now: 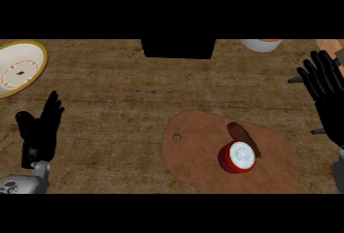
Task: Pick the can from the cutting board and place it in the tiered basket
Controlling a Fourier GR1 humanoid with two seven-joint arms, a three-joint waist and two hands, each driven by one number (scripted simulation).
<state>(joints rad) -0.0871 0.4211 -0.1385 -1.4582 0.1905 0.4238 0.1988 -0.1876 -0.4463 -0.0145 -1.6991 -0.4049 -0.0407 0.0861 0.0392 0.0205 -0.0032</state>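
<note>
A red can (237, 157) with a white top stands upright on the brown cutting board (194, 159), right of the board's middle. My right hand (327, 93) is at the view's right edge, fingers straight and pointing up, above and to the right of the can and apart from it. My left hand (39, 127) rests open at the left, fingers up, far from the board. A black object (179, 48) at the top centre is cut off by the view's edge; I cannot tell whether it is the tiered basket.
A white plate with a yellow rim (20, 66) lies at the upper left. A white cup (260, 44) shows partly at the top right. The wooden counter (114, 91) spreads between the hands. The board has a small hole (177, 137) near its left end.
</note>
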